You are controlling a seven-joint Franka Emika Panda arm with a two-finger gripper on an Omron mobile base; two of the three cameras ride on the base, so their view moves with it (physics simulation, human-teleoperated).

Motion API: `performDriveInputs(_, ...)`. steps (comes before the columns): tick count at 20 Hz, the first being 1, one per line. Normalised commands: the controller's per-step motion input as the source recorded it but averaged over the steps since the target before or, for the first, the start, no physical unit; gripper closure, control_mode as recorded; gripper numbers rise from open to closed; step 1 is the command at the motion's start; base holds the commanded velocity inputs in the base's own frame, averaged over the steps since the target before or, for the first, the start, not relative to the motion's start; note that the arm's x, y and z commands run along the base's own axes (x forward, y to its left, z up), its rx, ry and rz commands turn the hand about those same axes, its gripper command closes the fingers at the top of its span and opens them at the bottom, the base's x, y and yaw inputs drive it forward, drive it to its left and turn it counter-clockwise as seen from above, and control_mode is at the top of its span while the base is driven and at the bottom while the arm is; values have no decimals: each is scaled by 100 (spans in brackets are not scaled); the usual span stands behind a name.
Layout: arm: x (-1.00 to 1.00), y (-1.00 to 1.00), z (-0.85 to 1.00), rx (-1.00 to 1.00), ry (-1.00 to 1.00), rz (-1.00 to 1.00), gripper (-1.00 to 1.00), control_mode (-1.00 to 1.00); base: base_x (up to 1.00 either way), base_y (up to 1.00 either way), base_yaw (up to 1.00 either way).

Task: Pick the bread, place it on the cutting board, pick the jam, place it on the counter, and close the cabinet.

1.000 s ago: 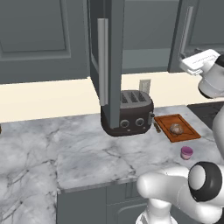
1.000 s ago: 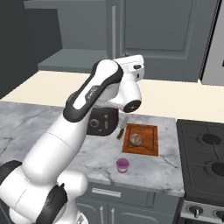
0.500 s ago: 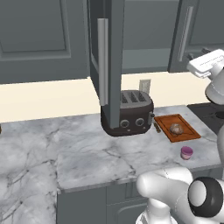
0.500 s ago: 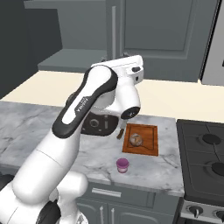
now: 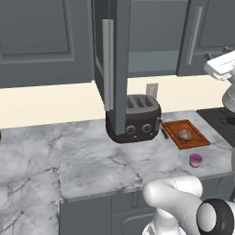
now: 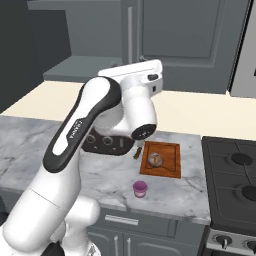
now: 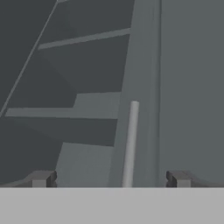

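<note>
1. Left base view: the cabinet [image 5: 114, 69] door stood swung out toward me, edge-on, its pale bar handle [image 5: 108, 64] vertical above the toaster [image 5: 134, 118]. The toaster sat on the counter [image 5: 92, 160] under that door. The cutting board [image 5: 186, 133] lay just right of the toaster, and the bread [image 5: 184, 135] rested on it. The jam [image 5: 196, 159] stood upright on the marble, in front of the board and apart from it, near the counter's front edge. My white hand [image 5: 222, 64] showed at the right edge, up at wall-cabinet height; couldn't read the fingers here.

2. Right base view: my arm [image 6: 100, 125] arched over the counter [image 6: 60, 150] with the hand [image 6: 142, 75] raised in front of the wall cabinet [image 6: 195, 40]. The bread [image 6: 155, 159] sat on the cutting board [image 6: 170, 160], and the jam [image 6: 140, 189] stood in front of the board, on the counter. The toaster [image 6: 105, 142] was partly hidden behind my arm.

3. Hand view: my claw [image 7: 110, 179] was spread wide, fingertips [image 7: 41, 178] far apart, nothing between them. I was looking at the cabinet [image 7: 183, 87] door's edge, with the bar handle [image 7: 130, 142] running up between my tips but beyond them, not touching. Shelves [image 7: 83, 105] showed inside on the left.
</note>
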Motion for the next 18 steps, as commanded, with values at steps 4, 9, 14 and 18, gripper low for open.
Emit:
performDriveInputs(4,-44,0,21,0,4,-5,-100,-100,0,0,0)
performDriveInputs(9,-48,0,14,0,8,-5,-100,-100,0,0,0)
performDriveInputs(14,-49,2,14,0,13,-5,-100,-100,0,0,0)
performDriveInputs(18,-49,6,16,0,14,-7,-100,-100,0,0,0)
